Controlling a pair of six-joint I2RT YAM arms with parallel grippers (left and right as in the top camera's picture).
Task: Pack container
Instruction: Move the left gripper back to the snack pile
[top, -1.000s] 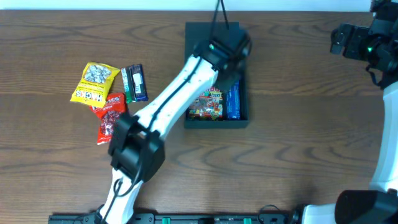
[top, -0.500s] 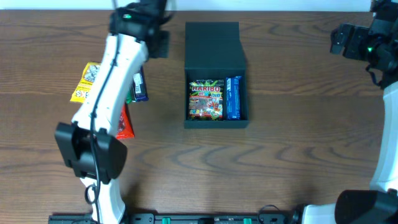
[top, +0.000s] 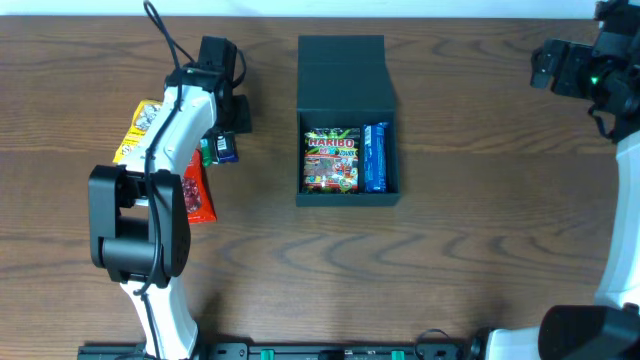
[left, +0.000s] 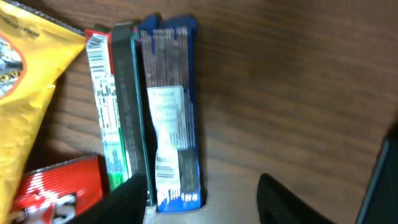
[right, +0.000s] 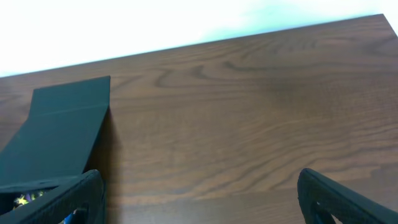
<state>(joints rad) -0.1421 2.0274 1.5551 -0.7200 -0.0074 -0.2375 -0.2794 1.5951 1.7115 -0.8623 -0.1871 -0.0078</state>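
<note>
**Operator:** What did my left gripper have under it?

**Observer:** Your left gripper (left: 199, 183) hung with its fingers spread, grasping nothing. The near end of a blue bar (left: 171, 112) lay in the gap, clear of the right finger. I couldn't tell whether it touched the left one. The bar was long and flat, in a glossy, crinkled wrapper with a pale printed panel. A slimmer green-and-white bar (left: 118, 112) with barcode print lay pressed along its left side. Further left of your fingers were a puffy yellow bag (left: 25, 93) and a shiny red packet (left: 56, 186). All of them rested on the table (top: 480, 220), which was brown with a streaky wood grain.

**Operator:** And the container?

**Observer:** The container (top: 347, 199) sat off to the right of that gripper, apart from it, between your two grippers. It was matte, dark teal-black cardboard, square with straight walls. Its flap lid (top: 342, 75) was folded back flat on the far side. Inside, a colourful Haribo bag (top: 330, 160) lay beside a blue packet (top: 375, 158) that sat against the right wall.

**Operator:** My right gripper?

**Observer:** Your right gripper (right: 199, 180) was spread wide and empty, with the lid well away to its left.
</note>
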